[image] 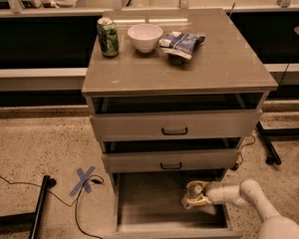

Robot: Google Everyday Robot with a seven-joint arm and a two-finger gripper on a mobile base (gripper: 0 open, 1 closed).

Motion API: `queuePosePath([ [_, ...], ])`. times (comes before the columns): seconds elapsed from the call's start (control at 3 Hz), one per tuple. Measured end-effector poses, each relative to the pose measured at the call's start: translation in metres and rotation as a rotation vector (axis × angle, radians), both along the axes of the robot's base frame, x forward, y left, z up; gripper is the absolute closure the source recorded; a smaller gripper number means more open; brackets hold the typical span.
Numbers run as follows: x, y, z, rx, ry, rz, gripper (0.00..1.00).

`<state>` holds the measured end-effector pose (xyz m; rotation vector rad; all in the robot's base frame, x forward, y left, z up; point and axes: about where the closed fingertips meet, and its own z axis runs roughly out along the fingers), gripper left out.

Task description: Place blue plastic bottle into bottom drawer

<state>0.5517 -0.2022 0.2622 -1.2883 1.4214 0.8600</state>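
The bottom drawer (149,205) of the grey cabinet is pulled open, and its flat grey floor shows. My gripper (195,197) reaches in from the lower right and sits low over the right side of the drawer floor. It is opening around the blue plastic bottle (193,188), which shows only as a pale rounded shape with a white cap between the fingers. The rest of the bottle is hidden by the gripper and the arm.
On the cabinet top stand a green soda can (107,37), a white bowl (145,37) and a blue snack bag (182,44). The two upper drawers (174,126) are slightly open above the gripper. A blue tape cross (84,179), cables and a black stand leg (37,208) lie on the floor at left.
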Motion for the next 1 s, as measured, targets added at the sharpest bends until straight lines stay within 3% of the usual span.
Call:
queuePosePath([
  [0.33,-0.0016,-0.0067,-0.0125,-0.032,0.024,-0.012,0.36],
  [0.67,-0.0021,-0.0021,-0.0134,-0.027,0.025,-0.006,0.05],
  [1.0,-0.0022,-0.0007,-0.0138,-0.025,0.026,-0.004,0.00],
])
